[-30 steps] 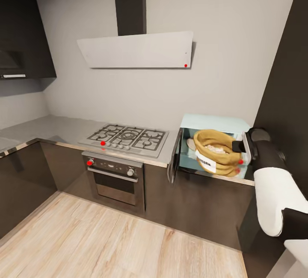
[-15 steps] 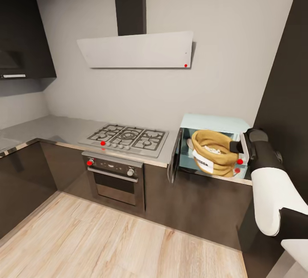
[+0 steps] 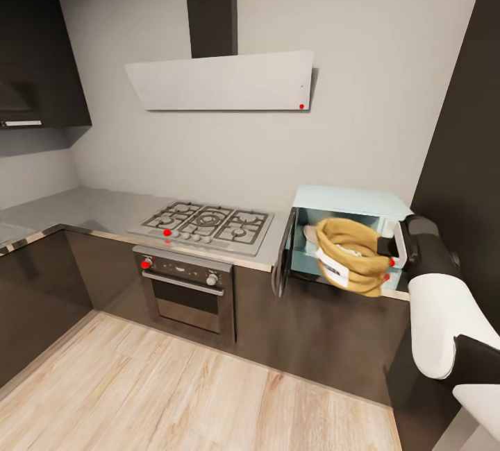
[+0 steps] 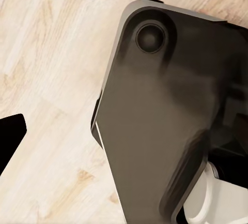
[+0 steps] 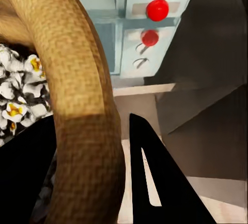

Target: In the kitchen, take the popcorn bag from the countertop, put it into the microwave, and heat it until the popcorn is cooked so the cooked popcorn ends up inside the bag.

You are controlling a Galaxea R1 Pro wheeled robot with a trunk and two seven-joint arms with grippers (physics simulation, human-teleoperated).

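At the right of the head view, the popcorn bag (image 3: 351, 257) sits tilted in the mouth of the microwave (image 3: 347, 239), its lower part hanging out past the front opening. The microwave's dark door (image 3: 283, 261) stands swung open at its left side, and the pale mint box rests on the counter (image 3: 90, 209) at the right end of the run, beside the gas hob (image 3: 206, 223). The right end effector (image 3: 389, 248) is pinching the bag's rolled rim at its right side. In the right wrist view one black finger (image 5: 155, 177) lies outside the tan cloth and the rim passes between it and the dark shape at the lower left, which is probably the other finger. White popcorn (image 5: 15, 97) with yellow flecks shows inside the bag at the left edge. Two red knob markers (image 5: 157, 10) sit on the microwave panel at the top. The left wrist view shows the robot's dark base (image 4: 170, 125) over the wood floor (image 4: 46, 79); whether the left end effector (image 4: 10, 136) is spread cannot be told.
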